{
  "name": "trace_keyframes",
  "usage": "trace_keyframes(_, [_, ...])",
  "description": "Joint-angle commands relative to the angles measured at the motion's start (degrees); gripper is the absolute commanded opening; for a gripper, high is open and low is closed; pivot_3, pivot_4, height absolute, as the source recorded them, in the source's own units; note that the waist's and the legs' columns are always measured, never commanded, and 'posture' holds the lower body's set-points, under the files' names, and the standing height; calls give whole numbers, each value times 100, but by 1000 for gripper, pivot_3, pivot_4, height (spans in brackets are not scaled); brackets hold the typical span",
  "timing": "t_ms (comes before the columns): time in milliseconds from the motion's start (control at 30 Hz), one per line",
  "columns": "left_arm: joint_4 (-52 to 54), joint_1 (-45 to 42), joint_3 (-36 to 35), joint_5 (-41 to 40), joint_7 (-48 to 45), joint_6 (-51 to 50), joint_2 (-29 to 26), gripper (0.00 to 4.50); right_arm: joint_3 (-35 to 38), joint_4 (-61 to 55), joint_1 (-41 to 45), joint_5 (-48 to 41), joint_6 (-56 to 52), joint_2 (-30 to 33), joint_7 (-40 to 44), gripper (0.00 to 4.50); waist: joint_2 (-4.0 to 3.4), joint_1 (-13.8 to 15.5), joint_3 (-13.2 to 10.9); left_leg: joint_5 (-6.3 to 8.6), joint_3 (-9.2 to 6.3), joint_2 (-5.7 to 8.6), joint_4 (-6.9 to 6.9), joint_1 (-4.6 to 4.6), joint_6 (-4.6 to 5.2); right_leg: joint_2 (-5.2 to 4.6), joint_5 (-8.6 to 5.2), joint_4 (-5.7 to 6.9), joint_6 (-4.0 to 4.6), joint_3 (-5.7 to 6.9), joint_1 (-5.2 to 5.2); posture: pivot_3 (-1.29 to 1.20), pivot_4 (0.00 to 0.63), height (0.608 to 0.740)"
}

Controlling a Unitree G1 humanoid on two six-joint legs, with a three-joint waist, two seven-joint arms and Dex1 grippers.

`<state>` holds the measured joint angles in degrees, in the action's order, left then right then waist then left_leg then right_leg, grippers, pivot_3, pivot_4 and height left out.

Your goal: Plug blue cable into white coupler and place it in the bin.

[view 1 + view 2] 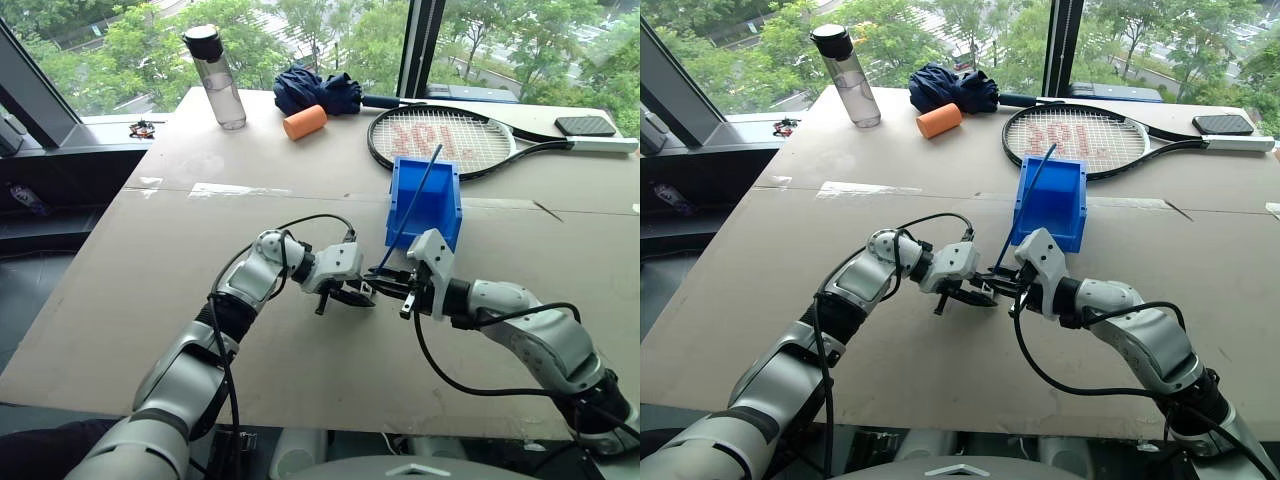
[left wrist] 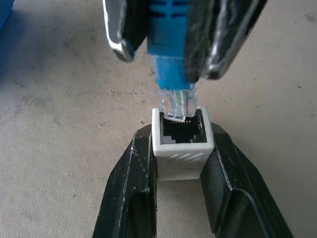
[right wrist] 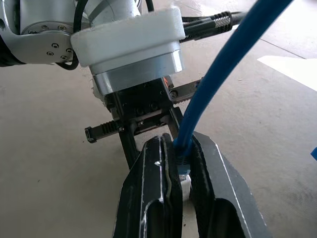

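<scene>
Above a matte beige tabletop [image 1: 150,300], the left gripper [image 2: 179,163] pinches the small boxy white coupler [image 2: 179,144] between its two black fingers, dark square socket facing outward. The right gripper [image 3: 179,163] clamps the smooth blue cable [image 3: 223,69] just behind its clear plug [image 2: 174,101], whose tip touches the socket's mouth. Beyond them sits the glossy blue bin [image 1: 428,200], open-topped, near a tennis racket [image 1: 445,140].

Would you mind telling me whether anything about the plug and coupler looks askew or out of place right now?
Slightly. The blue cable, held in the right claw, has its clear plug tip only at the upper edge of the white coupler socket, tilted rather than square. The left claw grips the coupler squarely. Nothing looks damaged.
</scene>
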<state>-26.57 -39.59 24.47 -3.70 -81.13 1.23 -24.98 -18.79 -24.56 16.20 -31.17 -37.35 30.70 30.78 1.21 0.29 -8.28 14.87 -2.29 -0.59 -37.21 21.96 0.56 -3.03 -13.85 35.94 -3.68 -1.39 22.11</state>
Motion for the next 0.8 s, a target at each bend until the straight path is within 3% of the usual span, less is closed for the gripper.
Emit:
trace_keyframes(33, [47,-37,29,-1,-103,-60,116,605,-176,39,-14,283,-60,97,248,0,3,2,3,0,0,0,0,-1,0,0,0,0,0,0,-1,0,150,740])
trace_keyframes(800, [523,156,30,0,-134,-342,163,605,-689,414,349,1202,-232,122,1194,0,2,-5,7,0,-4,0,-2,-10,0,1,0,2,-1,3,-10,0,150,740])
